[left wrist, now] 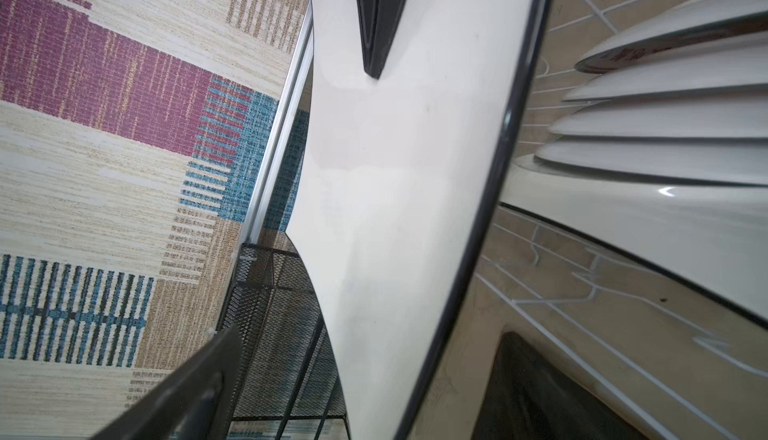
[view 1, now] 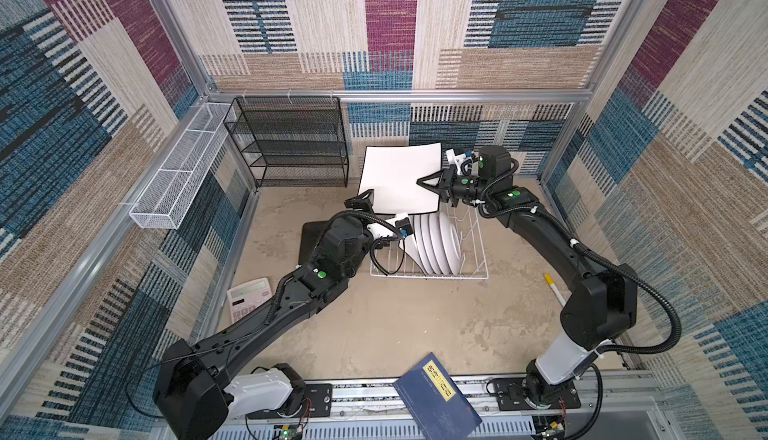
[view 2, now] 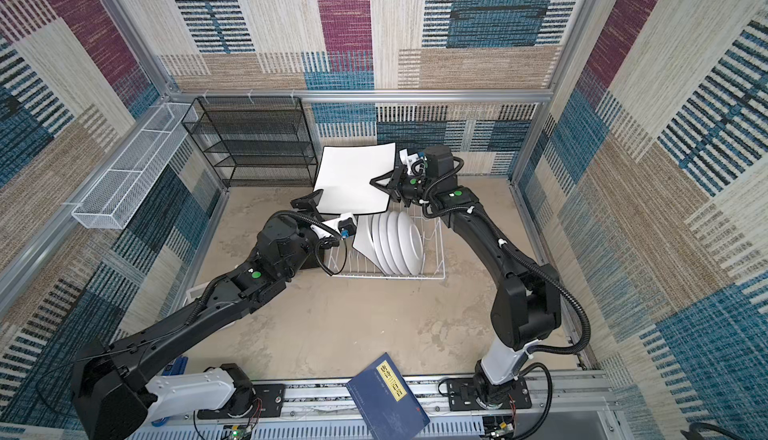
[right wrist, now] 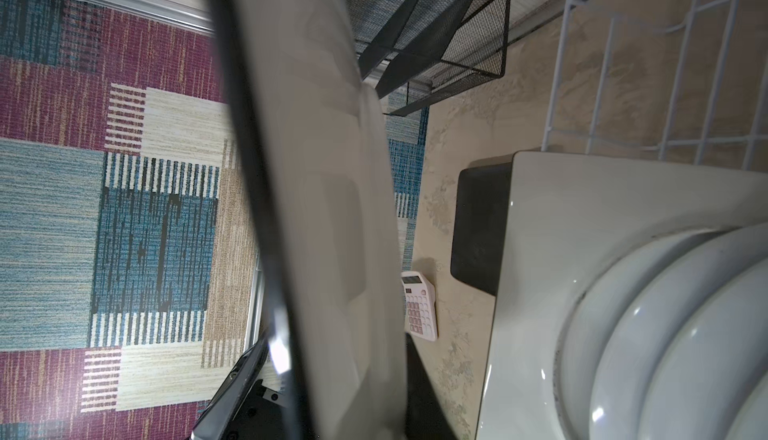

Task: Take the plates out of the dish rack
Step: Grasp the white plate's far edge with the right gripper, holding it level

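Against the left wall hangs a long white mesh tray (view 1: 174, 176), and beside it a black mesh shelf (view 1: 291, 143) stands at the back, neither of them part of the job; nearer the front a calculator (view 1: 249, 296) lies beside the left arm; just right of it a dark square slab (view 1: 309, 236) lies flat on the table, likely a thick black pad, which may be the drop spot; the left gripper (view 1: 365, 202) sits at the lower left corner of the lifted square plate (view 1: 399, 172) with its jaws spread wide; in the left wrist view one finger (left wrist: 187, 375) stands clear of the white face, so it grips nothing; the plate hangs tilted over the far side of the dish rack (view 1: 436, 277), carried wholly by the right gripper (view 1: 424, 182), whose jaws are pinched over the plate's right edge, one finger flat on the white face; a hold at the rim keeps the plate clear of the tines; in the rack another square plate (view 1: 409, 249) leans against a row of round plates (view 1: 440, 247) standing upright; most of the unloading, I judge, is not yet done; right of the rack lies a yellow-tipped pen (view 1: 552, 288).
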You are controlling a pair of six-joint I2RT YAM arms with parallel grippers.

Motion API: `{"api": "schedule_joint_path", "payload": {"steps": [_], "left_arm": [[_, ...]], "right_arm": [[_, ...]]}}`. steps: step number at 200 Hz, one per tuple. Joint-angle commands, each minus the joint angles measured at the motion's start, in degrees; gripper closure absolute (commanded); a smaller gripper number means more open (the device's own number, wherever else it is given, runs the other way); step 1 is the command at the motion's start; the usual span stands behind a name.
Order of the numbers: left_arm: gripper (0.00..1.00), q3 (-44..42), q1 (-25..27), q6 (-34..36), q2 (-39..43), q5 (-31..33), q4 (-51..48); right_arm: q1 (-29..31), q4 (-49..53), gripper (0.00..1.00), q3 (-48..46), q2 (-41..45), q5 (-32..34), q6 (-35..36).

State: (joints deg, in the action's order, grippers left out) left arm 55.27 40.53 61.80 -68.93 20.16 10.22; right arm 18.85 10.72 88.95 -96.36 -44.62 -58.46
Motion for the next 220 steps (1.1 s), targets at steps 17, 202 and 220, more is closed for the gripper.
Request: {"api": "schedule_joint_path", "payload": {"steps": [17, 202, 220], "left_arm": [[0.01, 0.6, 0.0, -13.1, 5.0, -2.5, -5.4], [0.06, 36.7, -29.6, -85.9, -13.9, -55.0, -38.0], [0.09, 38.7, -29.7, -86.8, -17.4, -58.0, -39.8]], "right_arm": [[-1.2, -10.0, 1.00, 1.8, 0.6, -0.6, -0.3], [-2.4, -13.2, 1.00, -2.1, 2.5, -0.8, 8.2], [-2.4, -13.2, 1.00, -1.9, 2.2, -1.4, 8.8]]}}
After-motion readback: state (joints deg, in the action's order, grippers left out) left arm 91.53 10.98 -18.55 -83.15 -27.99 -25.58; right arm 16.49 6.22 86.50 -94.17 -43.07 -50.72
